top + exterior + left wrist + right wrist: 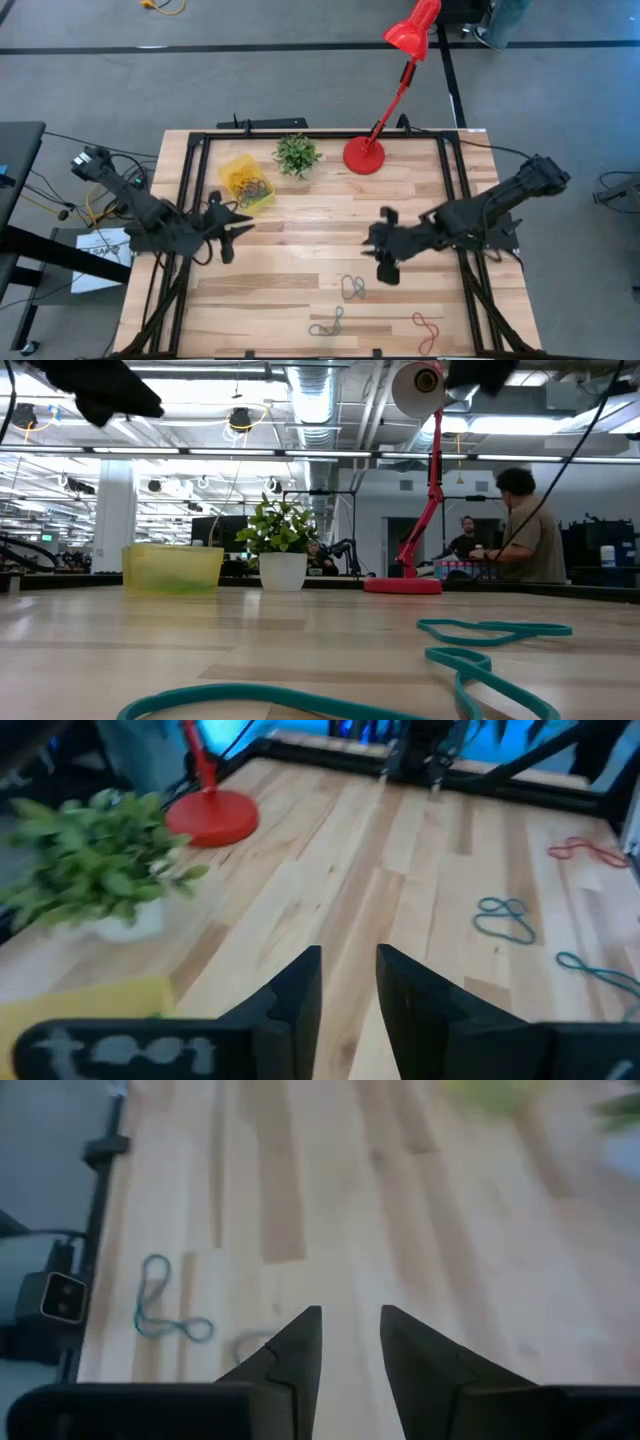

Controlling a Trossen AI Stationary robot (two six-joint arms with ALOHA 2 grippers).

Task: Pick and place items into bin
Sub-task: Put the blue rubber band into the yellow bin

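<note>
Three loose bands lie on the near part of the table (300,300), well apart from the yellow bin (245,184) at the far left. A grey band (352,287) sits just below the right gripper (383,262) in the high view, a teal band (327,322) lies nearer the front edge, and a red band (428,331) rests toward the front right corner. Inside the bin, a small tangle of bands (250,188) is visible, so by my reading part of the job is done and these three pieces are left.

The right gripper hangs above the middle of the table, close to the grey band. Its fingers (300,1342) stand a narrow gap apart with bare wood showing between them, so it holds nothing. The left gripper (232,226) hovers just beside the bin, on its near side, also with a narrow gap between its fingers (300,985) and nothing between them.

Beyond the bin stand a small potted plant (296,154) and a red lamp (365,152), neither in the way of the loose bands. The grey band looks like the nearest candidate for the right gripper, though I cannot say which will be taken.
</note>
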